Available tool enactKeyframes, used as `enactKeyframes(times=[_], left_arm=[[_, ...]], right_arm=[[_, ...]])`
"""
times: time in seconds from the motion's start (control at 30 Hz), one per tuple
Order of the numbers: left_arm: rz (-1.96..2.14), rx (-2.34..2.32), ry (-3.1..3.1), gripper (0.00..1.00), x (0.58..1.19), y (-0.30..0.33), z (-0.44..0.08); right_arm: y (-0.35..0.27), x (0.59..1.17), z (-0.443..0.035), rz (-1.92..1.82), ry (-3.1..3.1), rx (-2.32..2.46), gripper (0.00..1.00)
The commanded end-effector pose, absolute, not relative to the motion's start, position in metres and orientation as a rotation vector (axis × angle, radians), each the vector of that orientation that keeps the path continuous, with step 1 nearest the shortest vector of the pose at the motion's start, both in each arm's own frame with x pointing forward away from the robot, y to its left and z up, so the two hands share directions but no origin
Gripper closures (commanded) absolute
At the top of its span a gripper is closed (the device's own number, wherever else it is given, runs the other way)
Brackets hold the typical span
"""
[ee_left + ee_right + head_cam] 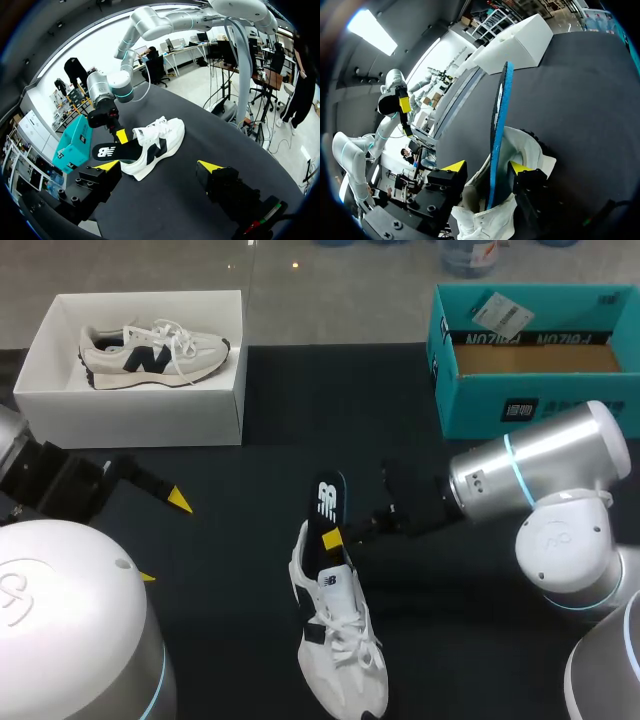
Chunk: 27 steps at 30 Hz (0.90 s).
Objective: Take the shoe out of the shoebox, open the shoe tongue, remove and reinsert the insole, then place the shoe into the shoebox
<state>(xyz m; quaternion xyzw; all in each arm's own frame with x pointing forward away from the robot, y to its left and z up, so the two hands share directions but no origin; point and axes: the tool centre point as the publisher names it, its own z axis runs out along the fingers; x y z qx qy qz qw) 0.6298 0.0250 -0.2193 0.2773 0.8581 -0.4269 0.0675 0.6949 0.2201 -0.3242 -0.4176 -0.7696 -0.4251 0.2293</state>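
- Shoe (340,650) location, given against the largest item: it sits sole-down on the dark table (230,570), near the front middle. The toe points toward the robot and the laces are loose.
- The teal shoebox (530,405) stands open at the far right of the table, well apart from the shoe. Only its cardboard floor shows inside.
- The white box (130,415) at the far left holds a second shoe (150,355) (judged not part of this step).
- The insole (328,502) is black with a blue edge. Its heel end stands raised out of the shoe's opening, while its toe end is inside the shoe.
- The right gripper (487,167) is at the heel opening and is closing on the insole, one finger on each side.
- The left gripper (159,167) is spread wide and holds nothing. It is on the left side, well apart from the shoe.
- Hazard: nothing restrains the shoe, so any pull or push on the insole may drag or tip the shoe.
- Hazard: the grip will sit on only a small part of the thin, flexible insole. The insole may slip out, or buckle if its toe end catches inside.
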Motion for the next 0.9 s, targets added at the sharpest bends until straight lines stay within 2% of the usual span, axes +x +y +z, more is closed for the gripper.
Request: enactKeyframes(times=[0.03,0.1,0.13,0.17,0.23,0.27,0.3,0.9], left_arm=[[-1.282,0.836,2.589,0.0,0.63,0.025,-0.219],[-1.282,0.836,2.589,0.0,0.63,0.025,-0.219],[-1.282,0.836,2.589,0.0,0.63,0.025,-0.219],[-1.282,0.836,2.589,0.0,0.63,0.025,-0.219],[-1.282,0.836,2.589,0.0,0.63,0.025,-0.219],[-1.282,0.836,2.589,0.0,0.63,0.025,-0.219],[-1.282,0.836,2.589,0.0,0.63,0.025,-0.219],[-1.282,0.836,2.589,0.0,0.63,0.025,-0.219]], right_arm=[[0.222,0.697,-0.324,-1.162,-2.123,-1.147,0.51],[0.222,0.699,-0.324,-1.16,-2.126,-1.145,0.55],[0.221,0.7,-0.324,-1.159,-2.127,-1.145,0.62],[0.221,0.701,-0.324,-1.158,-2.129,-1.146,0.73],[0.219,0.703,-0.323,-1.159,-2.134,-1.149,0.85],[0.219,0.704,-0.323,-1.159,-2.136,-1.15,0.95],[0.218,0.704,-0.322,-1.16,-2.138,-1.151,0.99],[0.224,0.678,-0.333,-1.132,-2.103,-1.161,1.0]])
